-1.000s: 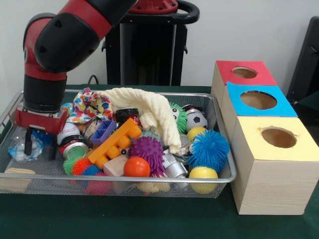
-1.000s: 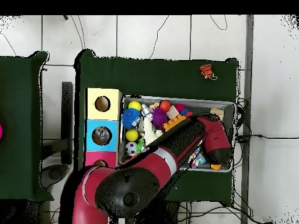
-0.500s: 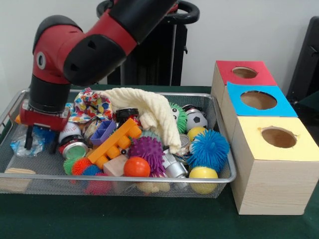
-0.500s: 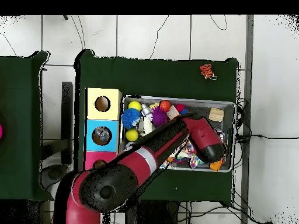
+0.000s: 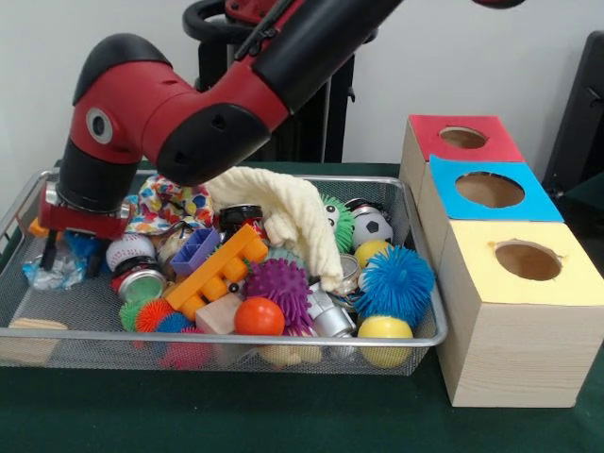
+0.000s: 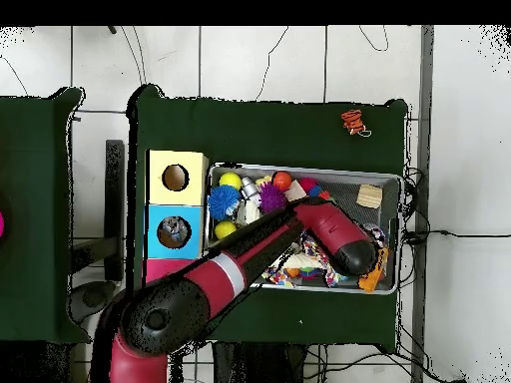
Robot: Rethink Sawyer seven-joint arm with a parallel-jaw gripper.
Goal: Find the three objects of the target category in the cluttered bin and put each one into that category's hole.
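Your hand (image 5: 68, 247) sits at the bin's (image 5: 236, 335) nine o'clock end, fingers spread either side of a crinkly clear wrapper (image 5: 55, 269), though whether they pinch it yet cannot be told. Expect it light, soft and slippery; take it at its bunched middle, since loose edges will likely slide free.

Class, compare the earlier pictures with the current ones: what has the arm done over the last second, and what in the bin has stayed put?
The end effector has drawn back toward the far left corner of the wire bin, riding at the same height over the clear crinkled wrapper. Whether it grips anything cannot be told. The cream cloth, orange block, purple spiky ball and the three boxes look unmoved.
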